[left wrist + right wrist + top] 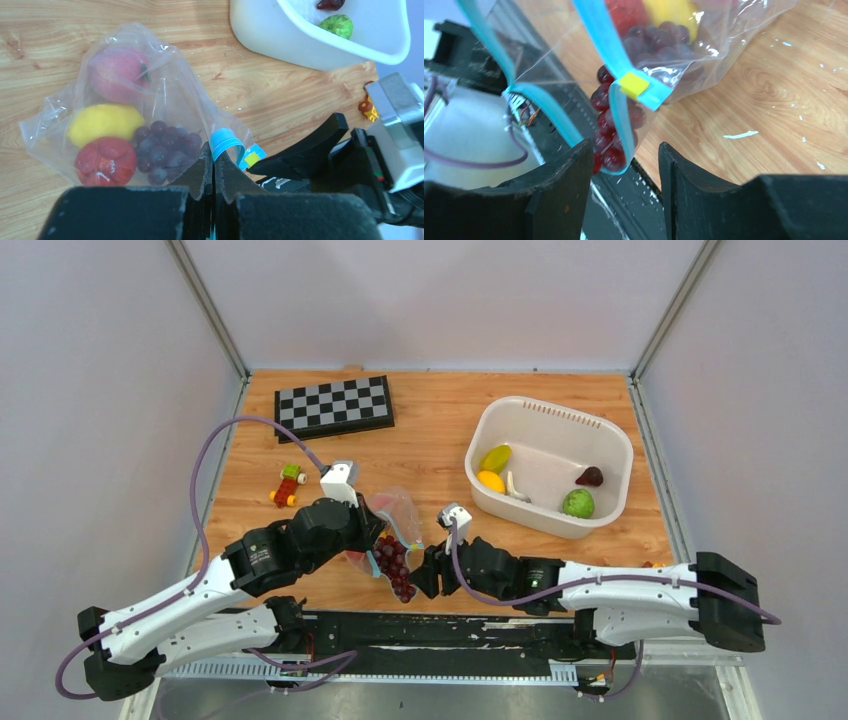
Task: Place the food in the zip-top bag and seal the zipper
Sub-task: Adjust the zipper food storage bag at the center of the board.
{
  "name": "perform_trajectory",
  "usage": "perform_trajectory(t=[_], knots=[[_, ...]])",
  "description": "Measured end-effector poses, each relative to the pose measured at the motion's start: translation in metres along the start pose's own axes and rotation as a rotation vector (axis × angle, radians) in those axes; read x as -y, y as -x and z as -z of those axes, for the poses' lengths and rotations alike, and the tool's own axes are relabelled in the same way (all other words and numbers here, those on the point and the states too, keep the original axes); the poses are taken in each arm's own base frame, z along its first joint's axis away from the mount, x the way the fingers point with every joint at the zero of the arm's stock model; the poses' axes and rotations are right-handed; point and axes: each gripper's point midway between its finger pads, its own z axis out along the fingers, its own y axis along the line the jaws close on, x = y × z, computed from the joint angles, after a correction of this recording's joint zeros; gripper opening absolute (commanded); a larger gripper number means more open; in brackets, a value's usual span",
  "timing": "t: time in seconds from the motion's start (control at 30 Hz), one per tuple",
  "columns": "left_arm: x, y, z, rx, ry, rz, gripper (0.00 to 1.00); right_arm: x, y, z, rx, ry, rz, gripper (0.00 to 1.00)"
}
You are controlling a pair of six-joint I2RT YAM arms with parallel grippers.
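Left end effector (214,172) pinches the zipper (227,142); right end effector (624,152) stands spread just to the right of its loop.

Checkerboard (334,406) at far left of the wooden table (430,430), toy blocks (288,485) just nearer — white basket (545,515) at right.

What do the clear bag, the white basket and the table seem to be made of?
Zip-top bag: thin glossy plastic film; it crinkles and glints. White basket: probably rigid moulded plastic, smooth, faintly shiny. Table: wood or wood-look laminate; grain shows, but which one I cannot tell.
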Motion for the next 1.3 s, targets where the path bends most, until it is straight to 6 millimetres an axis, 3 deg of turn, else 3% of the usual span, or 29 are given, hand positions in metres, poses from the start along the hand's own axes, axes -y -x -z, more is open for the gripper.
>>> perform_trajectory(t=[0.13,0.27,0.57,0.67,0.8,1.3], knots=[[0.0,-0.001,0.0,-0.001,-0.005,0.001,0.0,0.012,0.003,-0.016,0.038,-0.086,-0.003,0.31],[-0.003,-0.003,0.002,0.003,-0.007,0.003,0.0,0.014,0.009,-0.023,0.08,-0.106,-0.012,0.25],[-0.004,-0.003,0.004,0.008,-0.012,0.006,0.0,0.014,0.009,-0.034,0.093,-0.132,-0.006,0.22],[-0.004,-0.002,0.004,0.009,-0.011,0.006,0.0,0.015,0.009,-0.032,0.106,-0.151,0.008,0.29],[-0.005,-0.002,0.004,0.012,-0.008,0.006,0.0,0.012,0.007,-0.031,0.104,-0.146,0.054,0.3],[-0.005,-0.003,0.003,0.009,-0.002,0.003,0.0,0.023,-0.006,-0.023,0.067,-0.231,0.154,0.2]])
